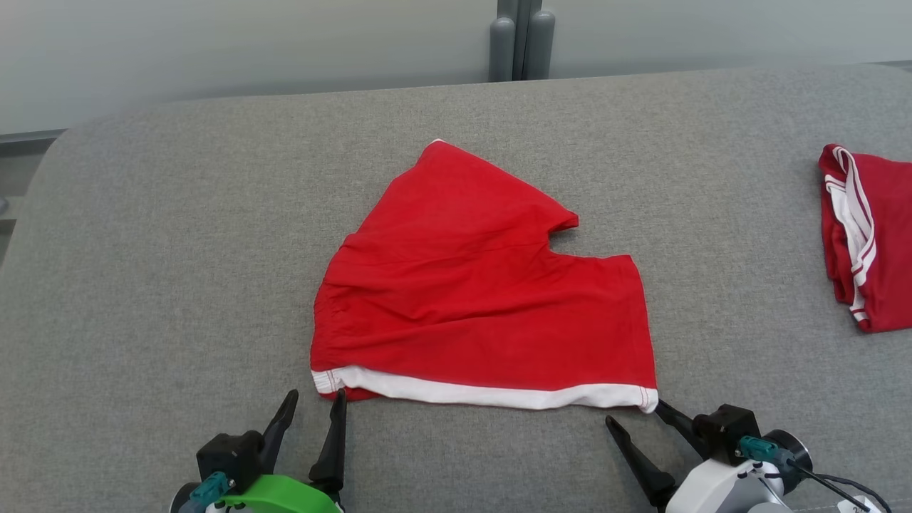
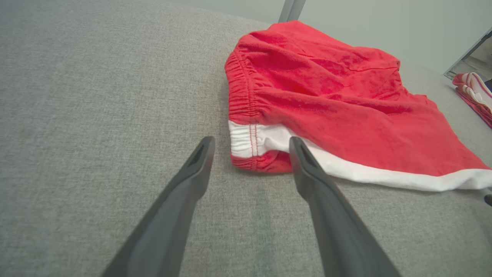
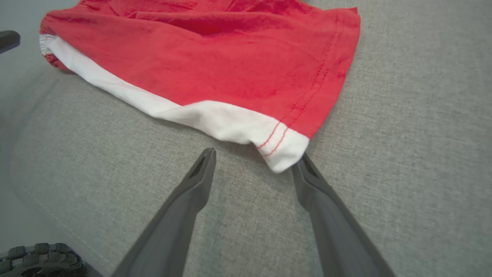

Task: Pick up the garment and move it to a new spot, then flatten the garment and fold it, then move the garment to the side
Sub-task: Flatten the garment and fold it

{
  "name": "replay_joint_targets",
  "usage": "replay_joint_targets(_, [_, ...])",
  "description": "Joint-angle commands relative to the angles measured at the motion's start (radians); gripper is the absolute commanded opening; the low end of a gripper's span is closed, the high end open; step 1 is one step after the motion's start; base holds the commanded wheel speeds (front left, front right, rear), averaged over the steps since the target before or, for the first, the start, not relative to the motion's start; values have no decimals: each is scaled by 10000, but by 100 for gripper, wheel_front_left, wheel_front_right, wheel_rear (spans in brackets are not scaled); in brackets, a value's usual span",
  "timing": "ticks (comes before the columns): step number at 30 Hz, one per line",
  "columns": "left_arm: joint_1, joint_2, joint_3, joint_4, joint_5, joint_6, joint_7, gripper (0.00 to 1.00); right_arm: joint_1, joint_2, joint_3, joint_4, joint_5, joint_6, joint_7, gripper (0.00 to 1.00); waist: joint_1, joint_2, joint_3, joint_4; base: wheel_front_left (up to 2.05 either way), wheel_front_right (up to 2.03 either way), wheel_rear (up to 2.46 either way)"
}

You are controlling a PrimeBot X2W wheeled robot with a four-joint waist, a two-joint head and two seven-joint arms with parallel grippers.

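- Left claw (image 1: 316, 393): two long, dark, tapered fingers of matte plastic rising from a green wrist cover (image 1: 285, 495), spread apart and empty, with one fingertip right at the gathered corner of the shorts.
- Right claw (image 1: 633, 412): the same slim dark fingers on a white wrist housing (image 1: 719, 484), likewise parted with nothing pinched between them, one fingertip touching the white hem corner.
- Red soft-knit shorts (image 1: 470, 299): lying in the middle of the surface, just beyond both claws. Mostly flat with shallow wrinkles, the notch between the two legs facing far right.
- White band (image 1: 499, 393): running along the near edge of the shorts, smooth, crossed by twin lines of red stitching at each end. Puckered elastic waistband on the left side.
- Grey woven fabric surface (image 1: 178, 249): underneath it all, a coarse flecked weave with a rounded far-left corner.
- Second red garment with white stripes (image 1: 873, 235): folded, well apart at the right edge.
- Grey ribbed post (image 1: 521, 39): upright behind the far edge, against a pale wall.
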State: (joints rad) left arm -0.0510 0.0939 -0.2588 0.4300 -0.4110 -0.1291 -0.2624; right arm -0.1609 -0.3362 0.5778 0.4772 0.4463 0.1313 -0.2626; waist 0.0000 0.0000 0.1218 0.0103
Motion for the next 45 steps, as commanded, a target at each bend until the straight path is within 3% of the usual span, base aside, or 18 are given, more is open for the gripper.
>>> replay_joint_targets(1, [-61, 57, 16, -11, -17, -24, -24, 100, 115, -95, 13, -94, -48, -13, -29, 100, 0, 0, 2, -2, 0, 0, 0])
replay_joint_targets(20, [11, 82, -18, -9, -49, -24, -25, 100, 461, -174, -212, -913, -192, -13, -28, 100, 0, 0, -30, -123, 0, 0, 0])
replay_joint_targets(41, [-175, 33, -181, -46, -59, -24, -24, 100, 88, 54, -276, 24, 490, -13, -28, 100, 0, 0, 139, 156, 0, 0, 0])
replay_joint_targets(42, [-174, 40, -215, -57, -99, -23, -24, 100, 74, 46, -273, 37, 530, -13, -28, 95, 0, 0, 145, 162, 0, 0, 0])
replay_joint_targets(43, [-172, 53, -234, -71, -121, -23, -25, 100, 61, 30, -268, 42, 566, -13, -28, 80, 0, 0, 150, 164, 0, 0, 0])
replay_joint_targets(44, [-170, 72, -267, -78, -154, -23, -24, 100, 48, 11, -260, 30, 584, -13, -28, 50, 0, 0, 157, 162, 0, 0, 0])
replay_joint_targets(45, [-172, 85, -303, -76, -194, -23, -24, 100, 38, -11, -239, 21, 620, -13, -28, 31, 0, 0, 169, 155, 0, 0, 0])
